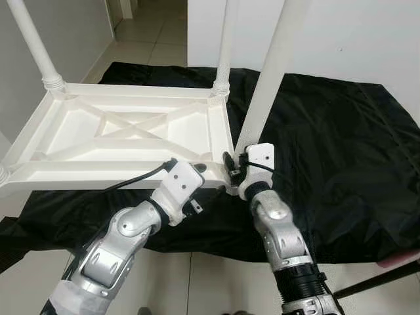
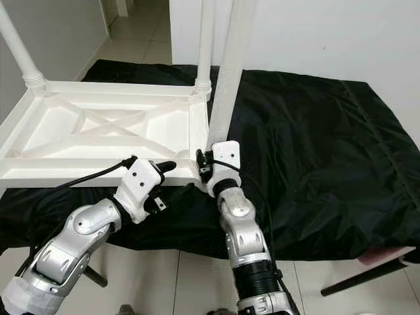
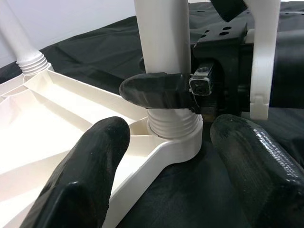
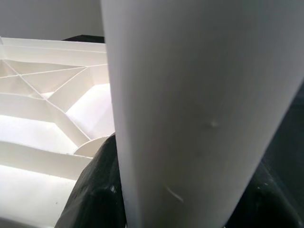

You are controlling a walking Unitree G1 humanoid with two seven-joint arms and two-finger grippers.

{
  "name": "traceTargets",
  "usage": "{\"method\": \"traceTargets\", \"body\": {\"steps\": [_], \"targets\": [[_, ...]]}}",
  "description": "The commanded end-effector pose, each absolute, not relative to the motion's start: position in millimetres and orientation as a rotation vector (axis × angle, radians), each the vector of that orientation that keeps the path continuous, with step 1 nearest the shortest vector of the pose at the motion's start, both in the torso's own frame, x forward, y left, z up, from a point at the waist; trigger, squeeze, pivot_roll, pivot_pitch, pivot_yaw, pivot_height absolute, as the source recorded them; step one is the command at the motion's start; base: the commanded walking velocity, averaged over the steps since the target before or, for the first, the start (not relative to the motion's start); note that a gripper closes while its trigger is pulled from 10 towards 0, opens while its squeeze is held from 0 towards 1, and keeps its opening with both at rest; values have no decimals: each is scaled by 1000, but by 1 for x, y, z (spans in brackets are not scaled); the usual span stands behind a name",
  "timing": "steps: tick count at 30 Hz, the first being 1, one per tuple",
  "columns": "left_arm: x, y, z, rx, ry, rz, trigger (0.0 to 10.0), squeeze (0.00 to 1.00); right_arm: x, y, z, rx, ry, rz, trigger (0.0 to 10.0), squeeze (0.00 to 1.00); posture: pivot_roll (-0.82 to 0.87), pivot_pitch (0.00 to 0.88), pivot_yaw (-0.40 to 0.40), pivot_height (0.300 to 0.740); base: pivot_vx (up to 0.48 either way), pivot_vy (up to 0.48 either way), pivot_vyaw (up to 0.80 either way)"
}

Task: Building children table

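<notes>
A white plastic children's table top (image 1: 131,131) lies upside down on a black cloth (image 1: 328,151) spread over a raised table on a pale tiled floor (image 1: 151,39), its cross-braced underside facing up. Two white tubular legs (image 1: 33,46) stand in the far corner sockets, and a third white plastic leg (image 1: 266,85) rises from the near corner on the robot's right.

The right gripper (image 1: 235,164) is clamped round this third leg just above its ribbed base — in the left wrist view one black finger (image 3: 156,90) wraps across the tube right over the socket collar. The silver right forearm reaches up and forward, its wrist bent toward the corner.

The left gripper (image 1: 193,172) hovers at the table's near edge, just beside the same corner, its arm bent at the elbow and angled in from the left. Its two fingers (image 3: 80,175) are spread wide and hold nothing — the socket sits between them.
</notes>
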State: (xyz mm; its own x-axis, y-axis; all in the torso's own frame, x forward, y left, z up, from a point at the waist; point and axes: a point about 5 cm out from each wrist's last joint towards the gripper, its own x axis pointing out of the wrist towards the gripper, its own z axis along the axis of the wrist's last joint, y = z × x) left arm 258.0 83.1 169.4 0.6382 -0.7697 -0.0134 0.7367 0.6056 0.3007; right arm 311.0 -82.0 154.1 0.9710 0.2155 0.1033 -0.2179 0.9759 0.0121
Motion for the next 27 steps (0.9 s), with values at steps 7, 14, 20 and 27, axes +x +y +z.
{"method": "traceTargets", "body": {"steps": [7, 14, 20, 27], "targets": [[255, 78, 168, 286, -108, -944, 10000, 0, 311, -93, 167, 44, -160, 247, 10000, 1000, -2, 88, -18, 740, 0, 0, 0], [253, 78, 166, 278, -103, -941, 10000, 0, 314, -114, 171, -2, -183, 320, 10000, 1000, -2, 100, -23, 740, 0, 0, 0], [251, 80, 164, 280, -91, -941, 10000, 0, 315, -127, 168, -83, -170, 518, 10000, 0, -6, 109, -20, 740, 0, 0, 0], [245, 77, 160, 280, -74, -961, 10000, 0, 322, -128, 161, -212, -155, 685, 10000, 0, -1, 110, -23, 740, 0, 0, 0]]}}
